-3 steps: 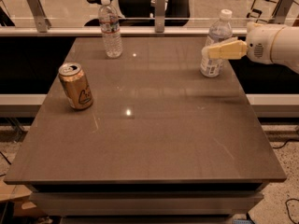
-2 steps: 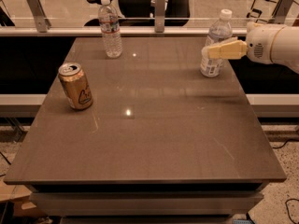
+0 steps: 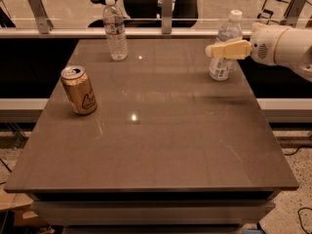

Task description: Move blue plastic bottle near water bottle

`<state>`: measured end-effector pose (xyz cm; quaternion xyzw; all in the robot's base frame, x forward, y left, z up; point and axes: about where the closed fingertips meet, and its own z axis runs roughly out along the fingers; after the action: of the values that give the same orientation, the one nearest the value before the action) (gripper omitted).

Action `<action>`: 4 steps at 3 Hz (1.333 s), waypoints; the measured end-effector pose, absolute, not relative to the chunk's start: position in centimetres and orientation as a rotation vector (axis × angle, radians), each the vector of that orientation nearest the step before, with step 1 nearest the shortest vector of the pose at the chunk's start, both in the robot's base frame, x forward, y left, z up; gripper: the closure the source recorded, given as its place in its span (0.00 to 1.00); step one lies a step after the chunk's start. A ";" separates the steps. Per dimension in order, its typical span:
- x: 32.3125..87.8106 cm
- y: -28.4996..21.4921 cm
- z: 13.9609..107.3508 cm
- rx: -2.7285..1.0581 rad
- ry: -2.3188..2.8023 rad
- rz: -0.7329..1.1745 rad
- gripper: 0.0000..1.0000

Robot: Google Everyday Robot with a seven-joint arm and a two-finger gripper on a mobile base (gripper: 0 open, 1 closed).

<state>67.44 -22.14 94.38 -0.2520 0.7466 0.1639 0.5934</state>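
a: where is the blue plastic bottle [image 3: 222, 68]?
b: upper right, upright on the table [image 3: 161, 140], well apart from the water bottle [image 3: 115, 33] at upper left. the gripper [image 3: 213, 50] is across it; it is open, not gripping.

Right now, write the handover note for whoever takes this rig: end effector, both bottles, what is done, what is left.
End effector: at the table's far right, level with the middle of the blue plastic bottle, crossing in front of it. It is open and has no grip.
Blue plastic bottle: upright on the table, far right.
Water bottle: upright at the far edge, left of centre, well apart from the blue one.
A soda can stands on the left side, nearer than the water bottle.
Done: the end effector has reached the bottle.
Left: carry the bottle leftward and set it beside the water bottle.
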 end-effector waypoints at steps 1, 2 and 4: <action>68.5 -21.5 94.3 -0.570 1.699 0.416 0.00; 69.4 -20.7 93.8 -0.566 1.668 0.470 0.18; 70.2 -19.5 92.9 -0.569 1.632 0.545 0.64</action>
<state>70.23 -19.55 92.85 -0.2470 0.7088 0.2366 0.6170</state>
